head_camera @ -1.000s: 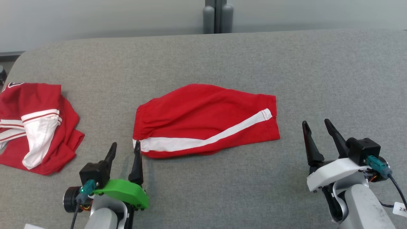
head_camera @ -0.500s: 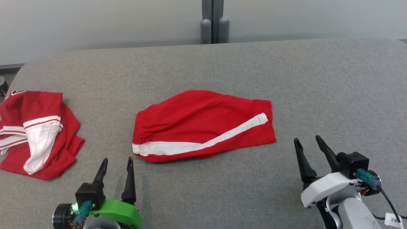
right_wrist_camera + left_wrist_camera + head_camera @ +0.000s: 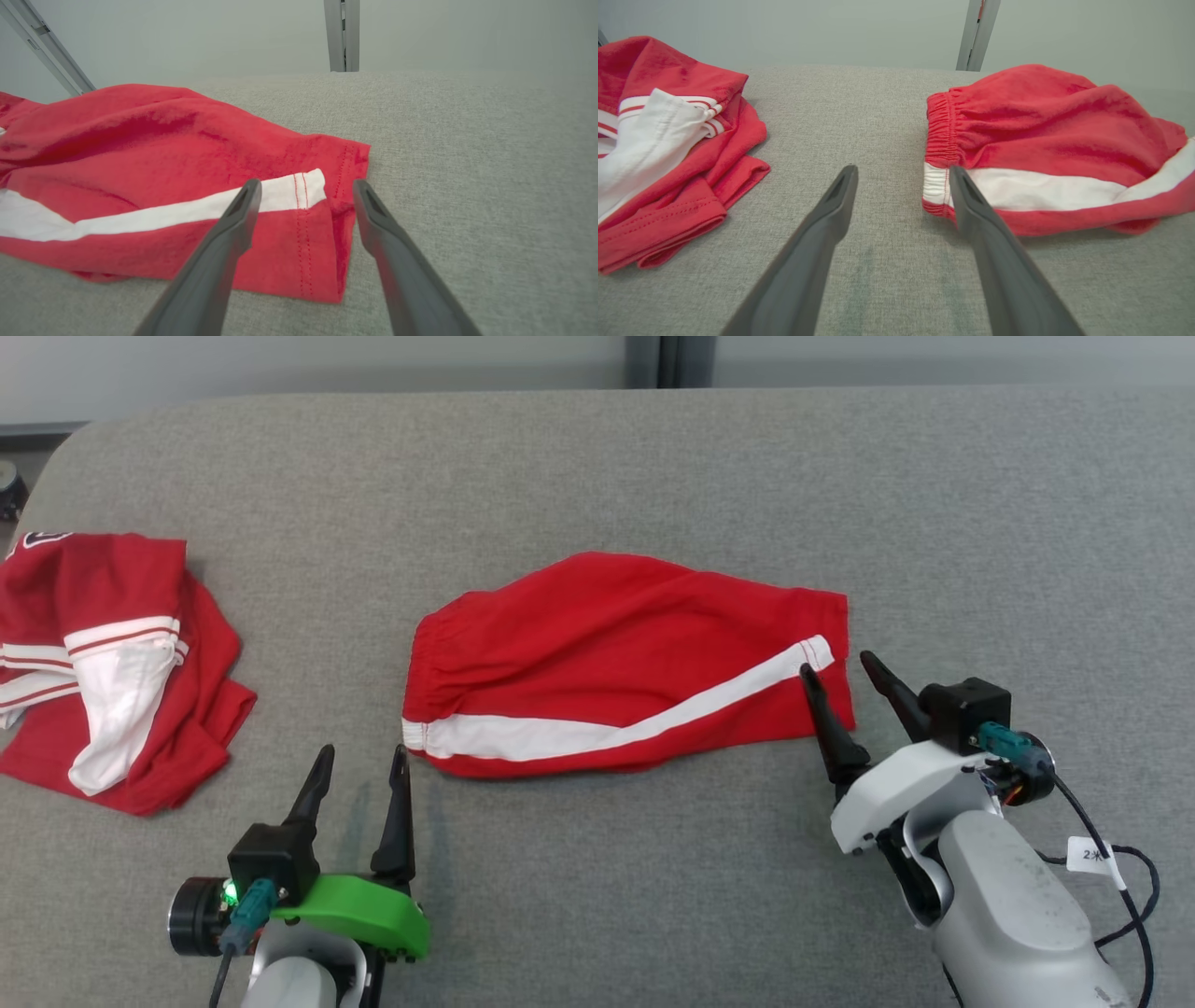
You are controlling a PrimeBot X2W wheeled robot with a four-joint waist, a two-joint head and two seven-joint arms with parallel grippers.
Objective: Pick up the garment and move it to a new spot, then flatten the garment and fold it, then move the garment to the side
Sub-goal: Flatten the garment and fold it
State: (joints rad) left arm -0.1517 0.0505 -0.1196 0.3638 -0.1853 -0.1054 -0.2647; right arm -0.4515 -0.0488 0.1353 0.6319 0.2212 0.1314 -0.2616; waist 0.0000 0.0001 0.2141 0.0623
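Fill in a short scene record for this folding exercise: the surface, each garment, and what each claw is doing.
surface: grey fabric-covered table
main garment: red shorts with a white side stripe, spread out mid-table, waistband toward the robot's left
other garment: red and white shirt, crumpled near the table's left edge
left claw: open, empty, just short of the waistband corner
right claw: open, empty, fingers either side of the leg hem's corner; contact cannot be told

Green-shelled left gripper [image 3: 364,751]: dark fingers point straight up the head view, spread wide. White-shelled right gripper [image 3: 835,663] on pale forearm [image 3: 1008,905]: tilted leftward, fingers spread wide.
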